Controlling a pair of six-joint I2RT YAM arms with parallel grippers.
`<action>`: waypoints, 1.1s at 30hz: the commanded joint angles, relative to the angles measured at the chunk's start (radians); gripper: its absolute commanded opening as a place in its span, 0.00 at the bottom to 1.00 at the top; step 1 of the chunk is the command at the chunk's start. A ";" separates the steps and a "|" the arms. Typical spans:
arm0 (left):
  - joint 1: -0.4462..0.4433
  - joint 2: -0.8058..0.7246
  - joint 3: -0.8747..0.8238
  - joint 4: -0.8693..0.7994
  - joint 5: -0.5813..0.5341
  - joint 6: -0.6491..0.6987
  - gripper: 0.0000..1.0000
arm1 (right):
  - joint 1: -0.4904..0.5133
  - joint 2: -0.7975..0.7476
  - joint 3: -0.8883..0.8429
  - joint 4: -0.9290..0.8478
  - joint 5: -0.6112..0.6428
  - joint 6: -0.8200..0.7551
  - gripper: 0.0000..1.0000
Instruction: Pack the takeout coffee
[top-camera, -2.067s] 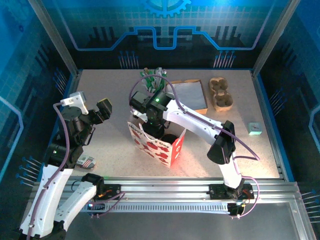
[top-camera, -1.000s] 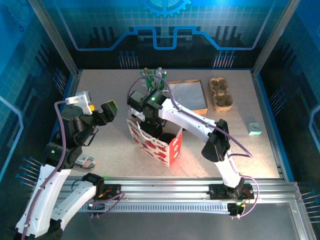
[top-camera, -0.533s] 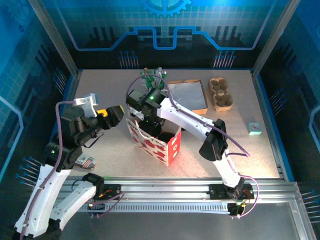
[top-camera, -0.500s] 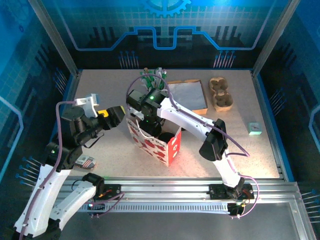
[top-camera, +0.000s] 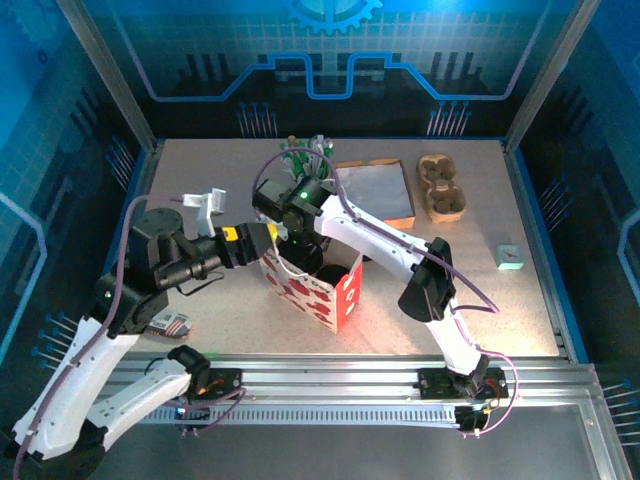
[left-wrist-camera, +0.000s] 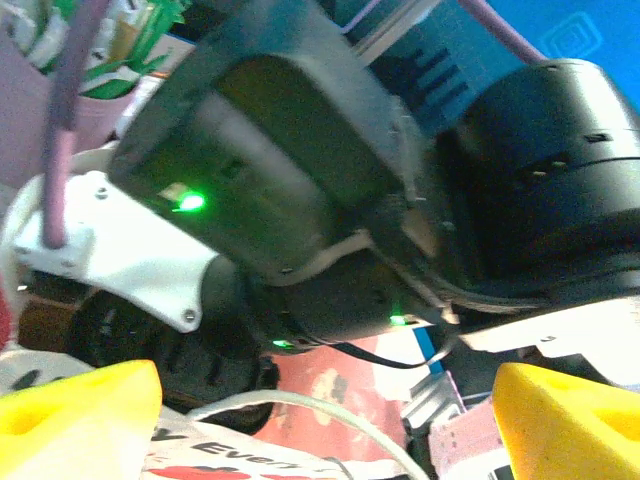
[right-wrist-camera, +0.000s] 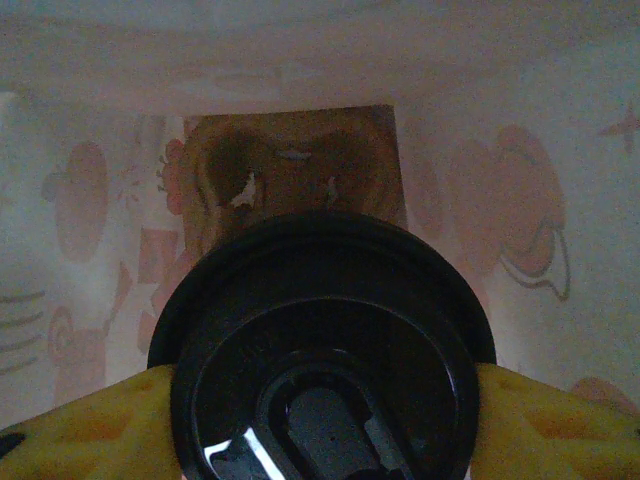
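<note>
Holding the takeout coffee (right-wrist-camera: 325, 350) down inside the gift bag (top-camera: 322, 292), my right gripper (right-wrist-camera: 325, 405) is clenched on it, with 1 yellow pad (right-wrist-camera: 90, 420) pressed at each side of its black lid (right-wrist-camera: 320, 300). A brown cardboard cup tray in the bag shows beyond the cup, and I cannot tell whether the cup's base touches it. If I let go while it hangs above that tray, it could tip against the paper wall and spill. Pulling out crookedly could snag the rim and drag the bag over. My left gripper (left-wrist-camera: 320, 420) is spread wide and empty, close beside my right wrist (left-wrist-camera: 300, 180) at the bag's edge, with the white cord handle (left-wrist-camera: 300, 403) between its 2 fingers. A small misjudgement there knocks the arms together.
</note>
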 joint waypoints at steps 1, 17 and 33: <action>-0.044 0.017 0.044 -0.032 0.018 -0.002 0.83 | -0.017 0.042 -0.005 -0.008 0.016 0.006 0.48; -0.135 0.086 0.108 -0.172 -0.100 0.072 0.56 | -0.018 0.044 -0.004 -0.004 0.011 0.007 0.48; -0.168 0.096 0.133 -0.172 -0.106 0.070 0.11 | -0.017 0.052 -0.004 -0.002 0.016 0.009 0.48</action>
